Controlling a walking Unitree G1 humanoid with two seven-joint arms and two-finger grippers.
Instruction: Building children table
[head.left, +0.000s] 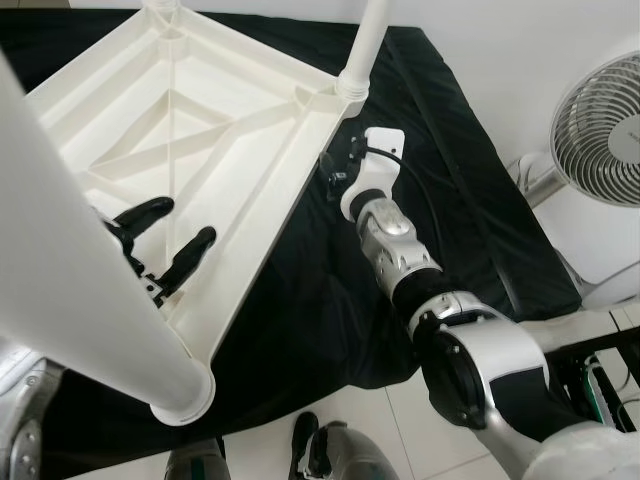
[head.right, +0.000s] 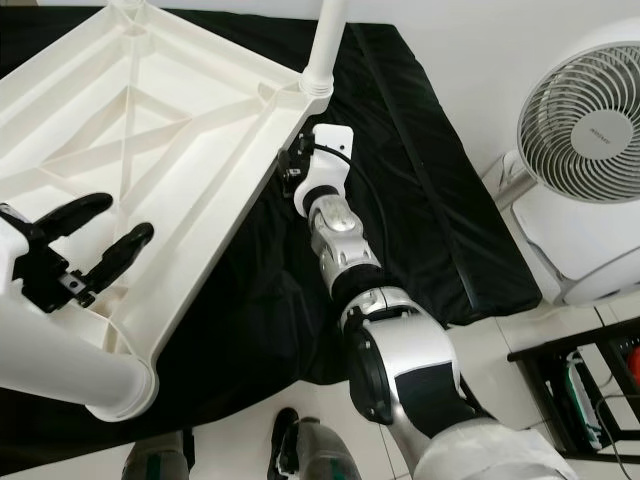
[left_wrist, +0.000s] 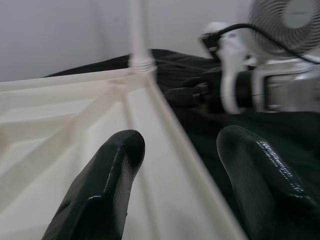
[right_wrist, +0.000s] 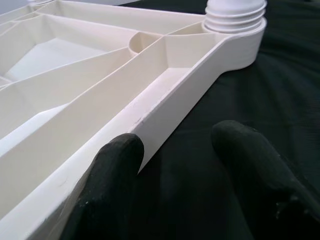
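Note:
A white plastic table top (head.left: 215, 120) lies upside down on a black cloth (head.left: 440, 130), its ribbed underside facing up. White legs stand in its corners: a thick near one (head.left: 90, 300) and a far right one (head.left: 365, 45). My left gripper (head.left: 183, 222) is open over the underside near the near leg, both its fingers (left_wrist: 107, 180) inside the table's right rim (left_wrist: 165, 130). My right gripper (right_wrist: 175, 145) is open at the rim's outer side, just short of the far right leg's threaded socket (right_wrist: 235, 15). One finger (right_wrist: 112, 170) sits by the rim and the other over the cloth.
A white floor fan (head.left: 605, 95) stands to the right, past the cloth's edge. A dark rack (head.right: 580, 385) sits at the lower right. My own feet (head.left: 320, 450) show on pale tiles near the cloth's front edge.

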